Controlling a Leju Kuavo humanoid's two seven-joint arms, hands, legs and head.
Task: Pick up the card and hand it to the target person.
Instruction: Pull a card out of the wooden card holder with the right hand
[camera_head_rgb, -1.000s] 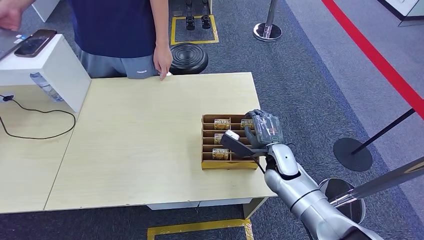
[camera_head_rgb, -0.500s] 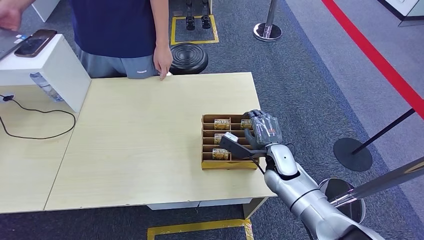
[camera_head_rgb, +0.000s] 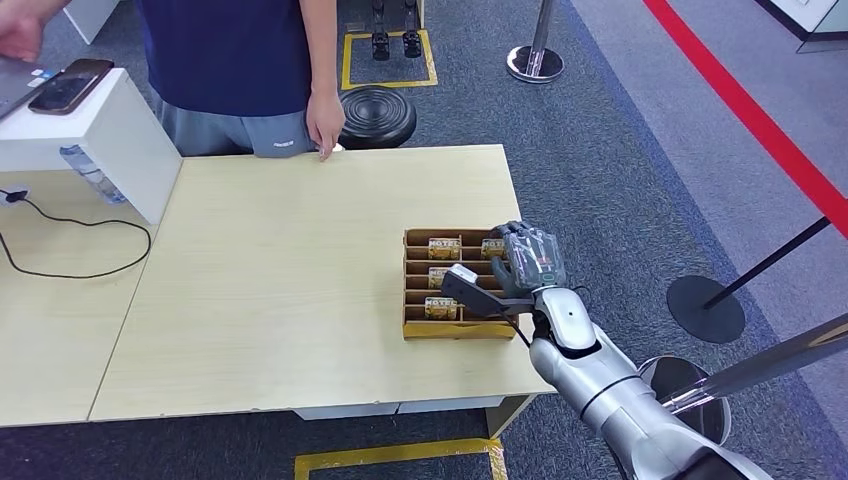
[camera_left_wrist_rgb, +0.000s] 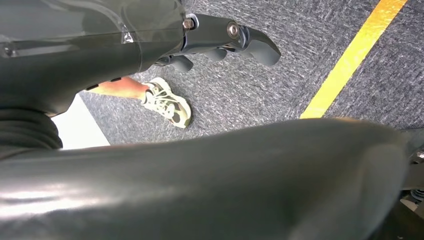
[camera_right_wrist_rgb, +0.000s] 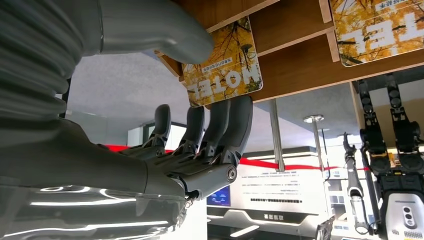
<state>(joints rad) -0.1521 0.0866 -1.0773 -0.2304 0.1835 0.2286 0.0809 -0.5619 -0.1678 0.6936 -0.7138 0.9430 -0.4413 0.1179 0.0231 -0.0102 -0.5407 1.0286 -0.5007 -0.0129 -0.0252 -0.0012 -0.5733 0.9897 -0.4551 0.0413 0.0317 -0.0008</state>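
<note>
Our right hand (camera_right_wrist_rgb: 200, 125) is open around a card (camera_right_wrist_rgb: 222, 65) at the rack's (camera_head_rgb: 412, 327) far right slot, thumb seemingly on top; we should close on it, then lift straight up. Our left hand's (camera_left_wrist_rgb: 220, 40) fingers hang apart, holding nothing.

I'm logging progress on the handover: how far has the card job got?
Early. Done: the right hand has reached the slotted card box. In hand: in the right wrist view its thumb and fingers bracket a hotel card that sits in its slot, not lifted. Left: pull it out and carry it to the person across the table.
</note>
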